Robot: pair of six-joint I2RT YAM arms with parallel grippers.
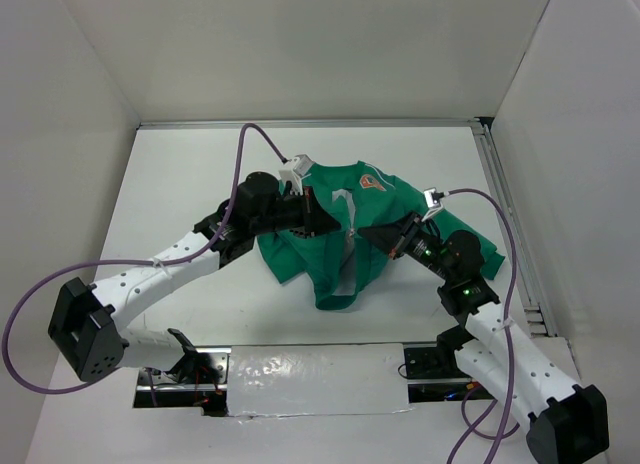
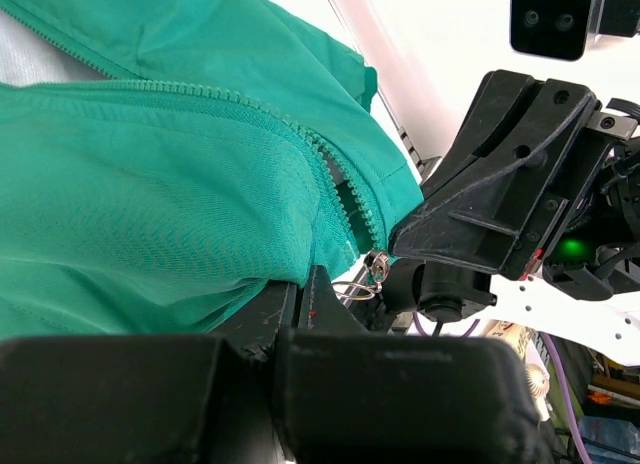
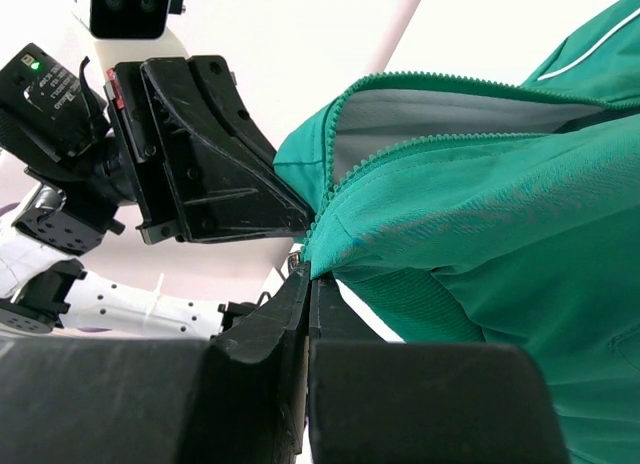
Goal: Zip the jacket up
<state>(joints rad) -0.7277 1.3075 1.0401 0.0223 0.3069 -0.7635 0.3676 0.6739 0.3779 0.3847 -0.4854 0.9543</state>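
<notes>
Fabric of the jacket [image 1: 345,246] could slip out if either arm tugs too hard, and the zip slider [image 2: 378,268] may snag on slack, misaligned teeth. The garment lies heaped on the worktop [image 1: 200,174], its lower front edges raised and pinched: left jaws pressed shut on one side, right jaws on the other, tips nearly touching.

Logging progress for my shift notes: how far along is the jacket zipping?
Done: the left gripper and right gripper are shut on the jacket beside the slider. In hand: that grip. Remaining: the teeth beyond it gape, lining showing, so most of the zipping, apparently.
</notes>
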